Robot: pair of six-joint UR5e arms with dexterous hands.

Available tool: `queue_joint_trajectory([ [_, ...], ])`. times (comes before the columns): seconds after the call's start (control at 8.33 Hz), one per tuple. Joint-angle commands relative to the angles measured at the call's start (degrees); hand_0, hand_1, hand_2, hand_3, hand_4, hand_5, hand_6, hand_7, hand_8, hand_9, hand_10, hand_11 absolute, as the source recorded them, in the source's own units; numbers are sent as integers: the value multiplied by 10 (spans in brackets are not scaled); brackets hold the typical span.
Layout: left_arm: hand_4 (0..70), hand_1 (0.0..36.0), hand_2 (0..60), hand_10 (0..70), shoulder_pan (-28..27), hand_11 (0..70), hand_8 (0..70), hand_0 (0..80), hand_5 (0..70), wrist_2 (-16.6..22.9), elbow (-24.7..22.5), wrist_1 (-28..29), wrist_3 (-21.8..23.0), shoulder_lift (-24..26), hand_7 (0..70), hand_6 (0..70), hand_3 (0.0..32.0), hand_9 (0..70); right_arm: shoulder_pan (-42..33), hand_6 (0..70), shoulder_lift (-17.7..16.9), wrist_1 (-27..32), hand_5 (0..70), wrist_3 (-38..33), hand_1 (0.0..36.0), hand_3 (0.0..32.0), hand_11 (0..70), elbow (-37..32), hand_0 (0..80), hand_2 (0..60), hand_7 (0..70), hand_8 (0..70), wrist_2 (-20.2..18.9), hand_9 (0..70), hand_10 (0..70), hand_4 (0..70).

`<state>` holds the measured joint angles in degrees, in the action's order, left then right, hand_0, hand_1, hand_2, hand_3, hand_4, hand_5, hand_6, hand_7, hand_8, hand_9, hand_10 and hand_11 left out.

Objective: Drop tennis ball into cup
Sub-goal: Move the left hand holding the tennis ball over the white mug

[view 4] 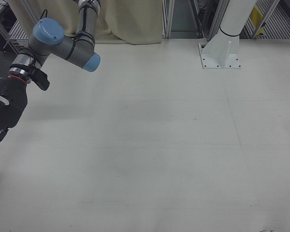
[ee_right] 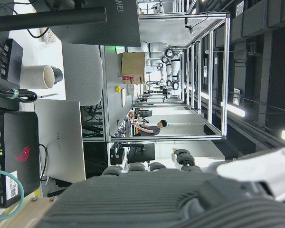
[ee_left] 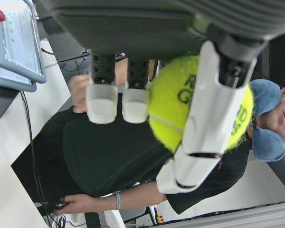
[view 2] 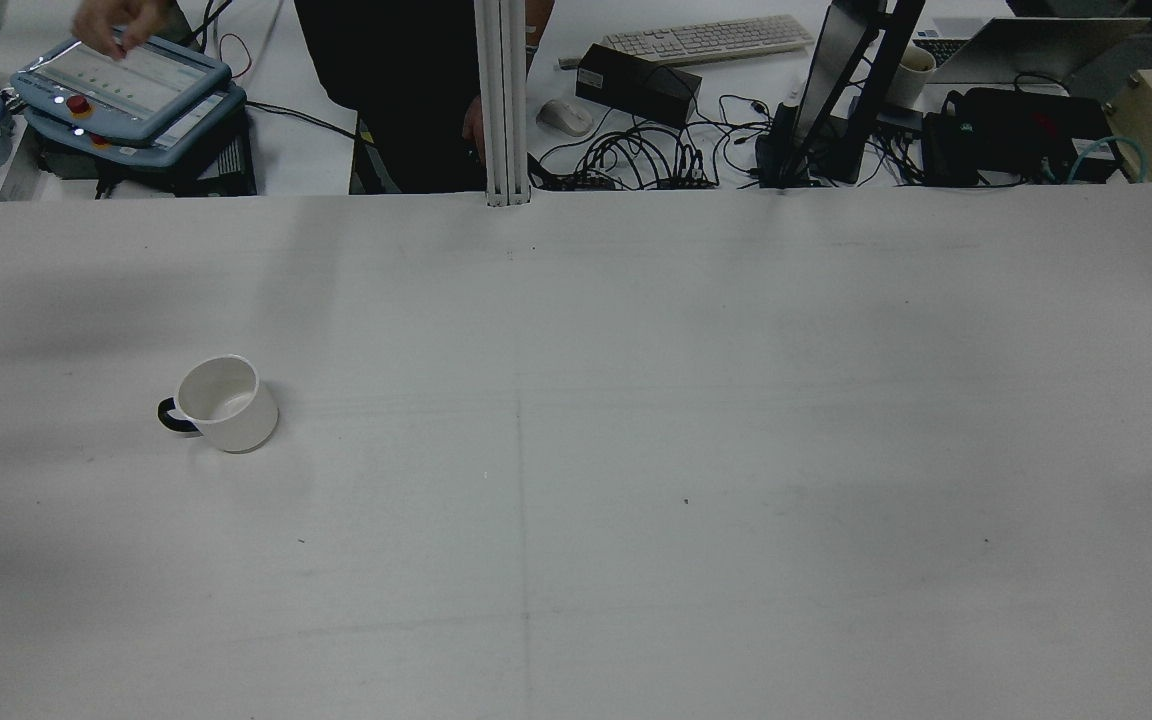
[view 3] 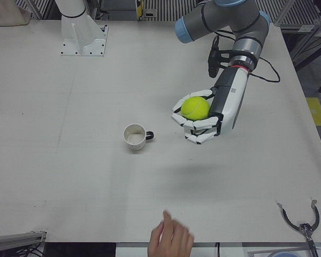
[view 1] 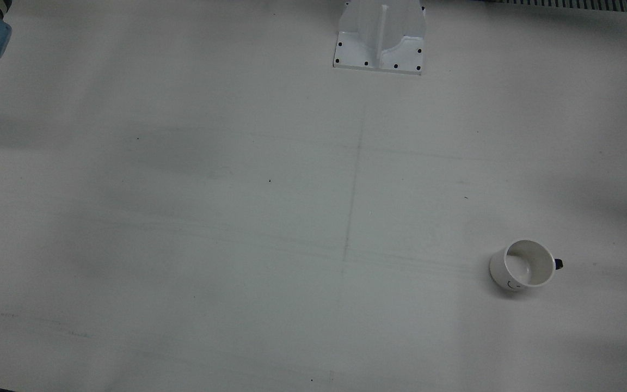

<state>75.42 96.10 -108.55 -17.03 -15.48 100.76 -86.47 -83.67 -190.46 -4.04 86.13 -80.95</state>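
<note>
A yellow-green tennis ball sits in my white left hand, whose fingers curl around it, palm sideways, above the table. In the left hand view the ball is clasped between white fingers. A white cup with a dark handle stands upright on the table, left of and lower than the hand in the left-front view; it also shows in the front view and the rear view. My black right hand hangs at the far left edge, empty, fingers extended.
A white pedestal stands at the table's far side, also in the front view. A person's hand reaches over the near table edge. A metal tool lies at the near right corner.
</note>
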Motion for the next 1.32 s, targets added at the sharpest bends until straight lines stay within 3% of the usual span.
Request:
queue_joint_trajectory([
  [0.0,623,360,600,700,-71,700,686,775,257,-6,-17,-11,-2,26,700,398,0,700,0,0,0,0,0,0,0,0,0,0,0,0,0,0,0,0,0,0],
  [0.24,616,360,600,700,-147,700,673,797,254,-7,-16,-8,-1,35,700,391,0,700,0,0,0,0,0,0,0,0,0,0,0,0,0,0,0,0,0,0],
  [0.48,603,360,600,700,-191,700,662,800,252,-6,-14,-7,-2,41,700,384,0,700,1,0,0,0,0,0,0,0,0,0,0,0,0,0,0,0,0,0],
  [1.2,583,360,600,700,-208,700,644,800,246,-6,-7,1,-3,28,700,374,0,700,0,0,0,0,0,-1,0,0,0,0,0,0,0,0,0,0,0,0],
])
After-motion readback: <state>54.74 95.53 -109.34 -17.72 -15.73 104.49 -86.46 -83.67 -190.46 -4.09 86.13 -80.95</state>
